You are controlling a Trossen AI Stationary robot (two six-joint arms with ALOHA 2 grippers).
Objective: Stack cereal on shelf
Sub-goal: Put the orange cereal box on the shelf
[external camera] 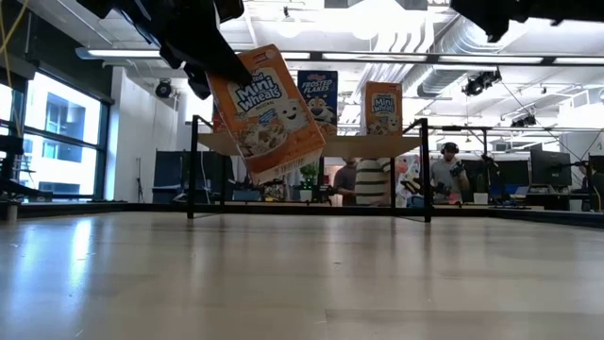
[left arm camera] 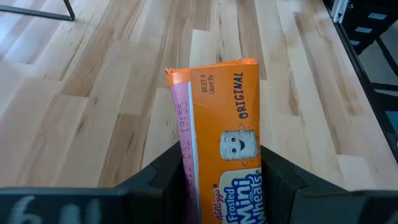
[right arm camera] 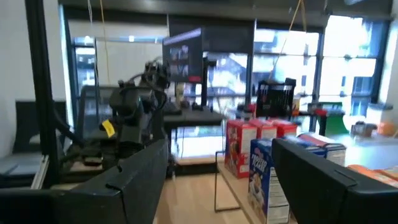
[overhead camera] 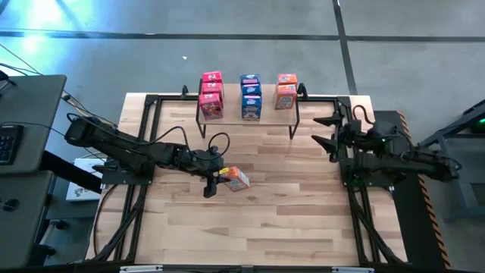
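Observation:
My left gripper (overhead camera: 217, 177) is over the middle of the table, shut on an orange Mini Wheats cereal box (overhead camera: 236, 179), which also shows in the low view (external camera: 267, 113) and the left wrist view (left arm camera: 227, 143). The shelf (overhead camera: 246, 114) stands at the far edge on thin black legs. On its plank stand pink-red boxes (overhead camera: 211, 95) at the left, blue boxes (overhead camera: 251, 96) in the middle and orange boxes (overhead camera: 286, 91) at the right. My right gripper (overhead camera: 324, 130) is open and empty, right of the shelf. My left gripper pinches the orange box between its two fingers (left arm camera: 163, 177), on two opposite faces near one end (left arm camera: 208, 186). The fingers come slanting down from the table's left. The box is lifted clear of the table and tilted, its free end (external camera: 293, 161) lower.
Black metal frames run along the table's left side (overhead camera: 140, 152) and right side (overhead camera: 352, 174). Bare wood (overhead camera: 250, 227) lies between the held box and the near edge. People sit in the room behind the shelf (external camera: 448, 175).

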